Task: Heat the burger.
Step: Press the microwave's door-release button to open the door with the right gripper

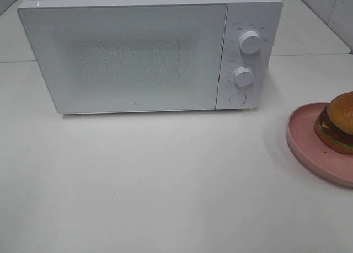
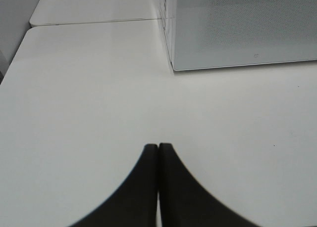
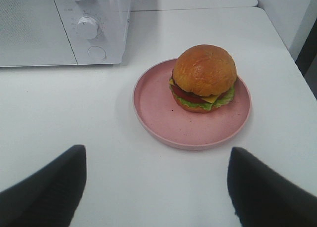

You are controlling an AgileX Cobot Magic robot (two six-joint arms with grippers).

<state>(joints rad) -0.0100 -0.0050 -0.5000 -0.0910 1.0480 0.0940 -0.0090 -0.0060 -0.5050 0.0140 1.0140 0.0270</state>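
Gleaming golden-brown burger (image 3: pixel 204 78), upright on plate (image 3: pixel 158 111)

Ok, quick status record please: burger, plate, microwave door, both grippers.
burger: sitting on the plate, off-centre, untouched
plate: pink, on the table, to the right of the microwave and apart from it
microwave: at the back of the table, door shut
left gripper: shut, empty, over bare table
right gripper: open, empty, facing the burger, not touching it
task stage: burger not yet in the microwave
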